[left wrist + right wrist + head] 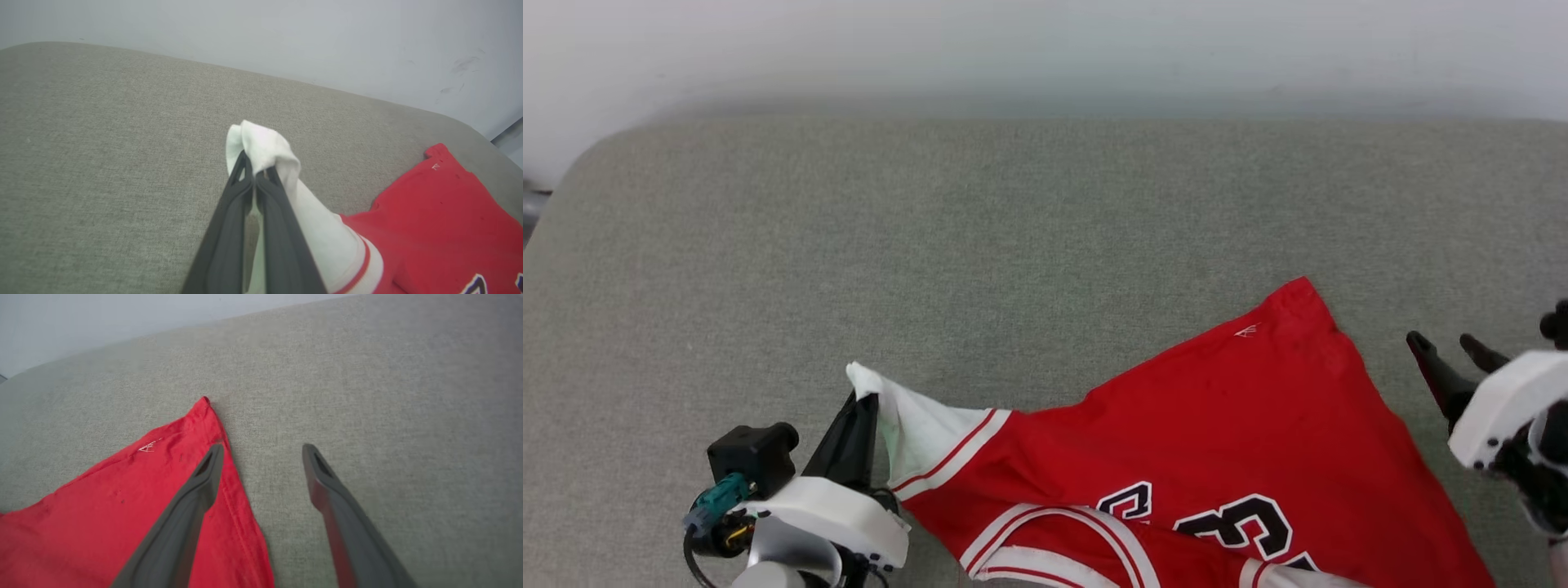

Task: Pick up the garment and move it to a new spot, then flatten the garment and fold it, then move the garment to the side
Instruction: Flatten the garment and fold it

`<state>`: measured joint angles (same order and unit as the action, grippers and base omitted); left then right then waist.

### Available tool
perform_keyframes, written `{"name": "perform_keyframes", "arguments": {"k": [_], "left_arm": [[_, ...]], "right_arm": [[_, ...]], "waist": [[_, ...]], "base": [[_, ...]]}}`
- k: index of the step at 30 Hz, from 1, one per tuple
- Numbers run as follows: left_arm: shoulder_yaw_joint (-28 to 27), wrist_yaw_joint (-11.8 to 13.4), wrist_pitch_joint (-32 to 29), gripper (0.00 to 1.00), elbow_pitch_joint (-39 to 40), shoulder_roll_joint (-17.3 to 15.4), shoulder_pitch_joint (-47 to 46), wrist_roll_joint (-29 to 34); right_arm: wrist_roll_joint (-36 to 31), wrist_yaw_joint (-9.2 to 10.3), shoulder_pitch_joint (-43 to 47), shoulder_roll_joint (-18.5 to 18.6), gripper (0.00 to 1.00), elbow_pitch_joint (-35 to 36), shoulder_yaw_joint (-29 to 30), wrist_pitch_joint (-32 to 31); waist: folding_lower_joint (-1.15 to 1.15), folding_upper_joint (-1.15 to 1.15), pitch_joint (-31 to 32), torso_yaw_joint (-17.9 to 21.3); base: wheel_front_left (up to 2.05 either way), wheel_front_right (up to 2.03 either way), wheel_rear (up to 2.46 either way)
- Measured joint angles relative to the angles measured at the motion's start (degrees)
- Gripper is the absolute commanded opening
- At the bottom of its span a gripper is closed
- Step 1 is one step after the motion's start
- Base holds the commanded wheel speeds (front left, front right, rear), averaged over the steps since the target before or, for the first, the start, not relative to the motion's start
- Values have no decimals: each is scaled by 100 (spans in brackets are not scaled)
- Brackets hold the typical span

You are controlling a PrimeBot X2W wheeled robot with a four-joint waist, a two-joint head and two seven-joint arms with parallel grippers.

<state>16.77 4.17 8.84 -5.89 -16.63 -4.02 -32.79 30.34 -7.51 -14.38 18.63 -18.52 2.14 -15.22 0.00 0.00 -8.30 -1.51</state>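
My left claw (864, 402), at seven o'clock, pinches the white sleeve tip (874, 388) of the garment (1217, 425), which lies rumpled across the grey tabletop (1013, 229) toward five o'clock, while my right claw (1444, 343) hangs spread at four o'clock just beside the red hem (1356, 384), ready, I reckon, to grab it for flattening.

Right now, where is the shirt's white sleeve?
The white sleeve is at the head view's lower left, pinched in the left gripper, left of the red shirt body.

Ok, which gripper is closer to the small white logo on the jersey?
Right. The right gripper is open beside the garment, near the logo; the left gripper is shut on the white sleeve at the far end.
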Motion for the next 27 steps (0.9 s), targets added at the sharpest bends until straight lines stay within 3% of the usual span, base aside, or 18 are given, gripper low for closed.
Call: {"name": "perform_keyframes", "arguments": {"k": [6, 9, 21, 22, 23, 24, 27], "left_arm": [[144, -64, 94, 0, 34, 132, -413, 104], [172, -83, 157, 0, 44, 185, -578, 133], [388, -266, 344, 0, -149, 366, -1078, 238], [392, -267, 348, 0, -175, 377, -1082, 238], [387, -268, 353, 0, -191, 378, -1082, 237], [390, -271, 369, 0, -207, 378, -1083, 236], [380, -276, 392, 0, -260, 376, -1083, 225]], "right_arm": [[275, 0, -1199, 499, 100, -375, -545, -1699], [291, 0, -1701, 570, 100, -508, -820, -2342], [312, 2, -2652, 561, 100, -1381, -1434, -3478], [333, 2, -2683, 573, 92, -1436, -1447, -3555], [343, 3, -2716, 580, 33, -1473, -1475, -3630], [345, 3, -2746, 583, 0, -1502, -1512, -3671], [478, 11, -2764, 568, 0, -1532, -1557, -3694]], "waist": [[0, 0, -446, -229], [0, 0, -675, -334], [0, 0, -1392, -693], [0, 0, -1403, -711], [0, 0, -1409, -714], [0, 0, -1407, -710], [0, 0, -1372, -682]], "base": [[0, 0, 0], [0, 0, 0], [0, 0, 0], [0, 0, 0], [0, 0, 0], [0, 0, 0], [0, 0, 0]]}}
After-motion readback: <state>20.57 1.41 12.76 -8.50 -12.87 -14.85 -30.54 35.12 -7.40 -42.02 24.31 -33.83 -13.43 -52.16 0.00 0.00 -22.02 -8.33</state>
